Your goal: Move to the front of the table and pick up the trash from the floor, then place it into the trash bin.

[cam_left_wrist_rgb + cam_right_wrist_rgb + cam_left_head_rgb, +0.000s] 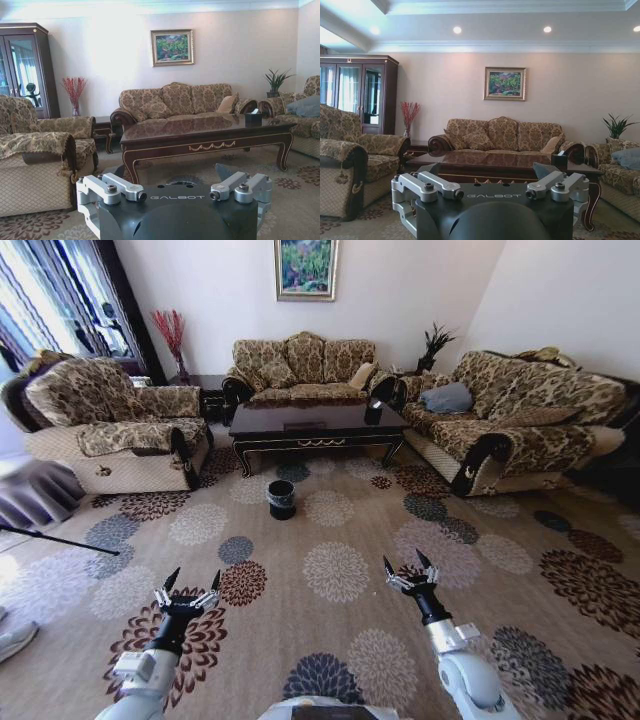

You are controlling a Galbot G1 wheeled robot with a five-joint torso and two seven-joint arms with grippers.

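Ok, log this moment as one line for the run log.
phase: approach | left tool: open, empty, raised over floor | right tool: open, empty, raised | trash bin: upright before table

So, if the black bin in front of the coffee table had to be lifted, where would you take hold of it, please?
Probably the rim of the trash bin, from straight above: it stands upright on the floor, mouth open upward, so one finger could go inside the wall, one outside. The left gripper and right gripper, open, are far off.
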